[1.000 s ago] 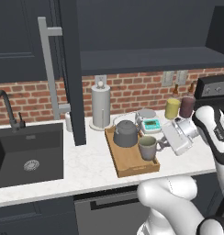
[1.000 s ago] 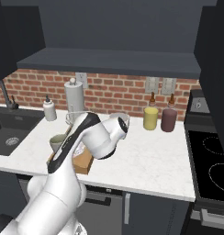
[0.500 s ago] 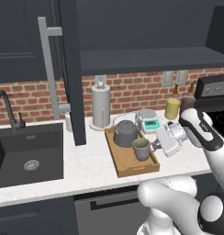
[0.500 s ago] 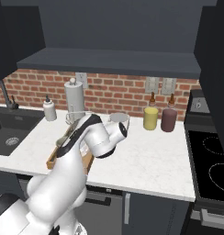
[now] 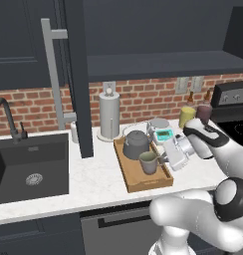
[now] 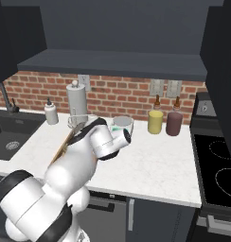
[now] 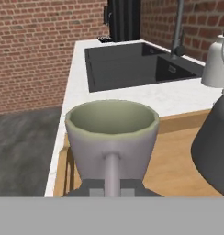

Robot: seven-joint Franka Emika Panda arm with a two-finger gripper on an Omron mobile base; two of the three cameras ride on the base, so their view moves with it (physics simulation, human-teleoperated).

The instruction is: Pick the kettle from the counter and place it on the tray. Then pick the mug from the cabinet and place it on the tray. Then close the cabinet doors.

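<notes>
arm: reaching level over the tray (image 5: 138, 185)
gripper (image 5: 162, 160): pinching the mug's handle
mug (image 5: 149, 162): sitting upright, just beside the kettle (image 5: 135, 144)

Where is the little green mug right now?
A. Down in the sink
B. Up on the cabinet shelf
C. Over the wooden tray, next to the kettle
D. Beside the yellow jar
C. In the left base view the mug is upright over the tray, just in front of the kettle, with the gripper shut on its handle; whether it already touches the tray floor I cannot tell.
</notes>
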